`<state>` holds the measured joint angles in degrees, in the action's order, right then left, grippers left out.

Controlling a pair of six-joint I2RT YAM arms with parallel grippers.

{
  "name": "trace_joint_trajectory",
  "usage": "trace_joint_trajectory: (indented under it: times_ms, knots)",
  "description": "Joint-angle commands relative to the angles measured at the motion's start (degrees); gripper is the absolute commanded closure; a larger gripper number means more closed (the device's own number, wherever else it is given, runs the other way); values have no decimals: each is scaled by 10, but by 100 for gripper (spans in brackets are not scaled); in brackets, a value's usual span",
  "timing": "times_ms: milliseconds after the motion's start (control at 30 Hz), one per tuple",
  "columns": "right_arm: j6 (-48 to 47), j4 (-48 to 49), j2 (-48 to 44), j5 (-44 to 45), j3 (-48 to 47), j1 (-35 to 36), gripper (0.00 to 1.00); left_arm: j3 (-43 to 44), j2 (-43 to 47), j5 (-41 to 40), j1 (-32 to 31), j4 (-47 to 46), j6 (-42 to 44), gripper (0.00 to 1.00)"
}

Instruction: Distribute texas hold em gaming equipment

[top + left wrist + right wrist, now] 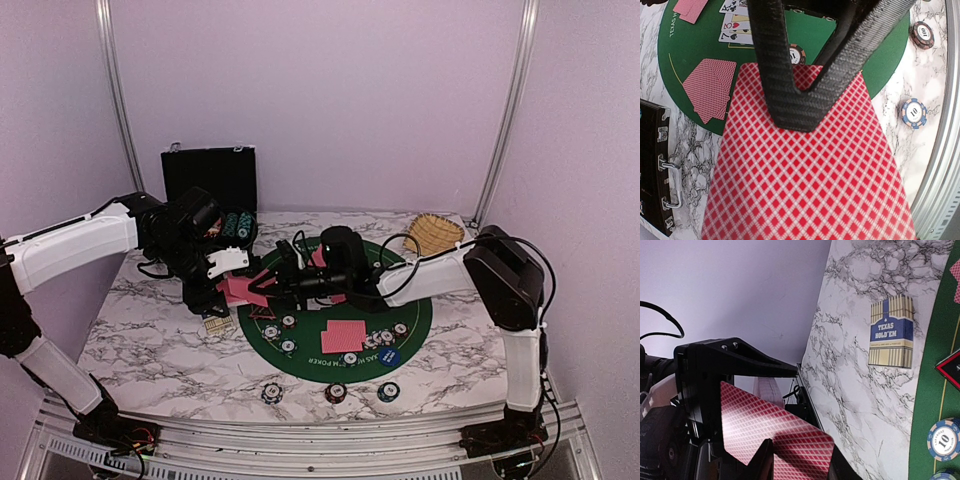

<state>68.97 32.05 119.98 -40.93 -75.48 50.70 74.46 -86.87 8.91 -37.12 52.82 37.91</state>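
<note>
The left end effector [795,116] is holding a deck of red-backed playing cards [805,185]. It holds the deck above the worktop [140,340] at the left edge of the green mat [415,310], back up, long axis running left to right. The deck's free end points between the fingers of the right end effector [267,285]; I cannot tell whether they grip it.

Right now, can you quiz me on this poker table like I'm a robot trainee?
1. True or false: the left gripper pinches red-backed cards.
2. The box reads: A) Uno B) Texas Hold'em C) Go Fish.
3. What colour is the round mat?
Key: 1 true; 2 B; 3 green.
</note>
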Motion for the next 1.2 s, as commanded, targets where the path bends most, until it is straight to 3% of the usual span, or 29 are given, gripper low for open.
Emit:
trace_joint_trajectory:
  times_ms: [0, 867, 1167]
  knots:
    - [-10, -19, -24, -8, 4, -3, 72, 8, 4, 3, 1, 4, 3, 100]
    - [25, 21, -105, -22, 88, -55, 100, 5, 3, 0, 0, 4, 2, 100]
    - [-40, -44, -168, -31, 167, -168, 100, -5, 6, -10, 2, 4, 5, 100]
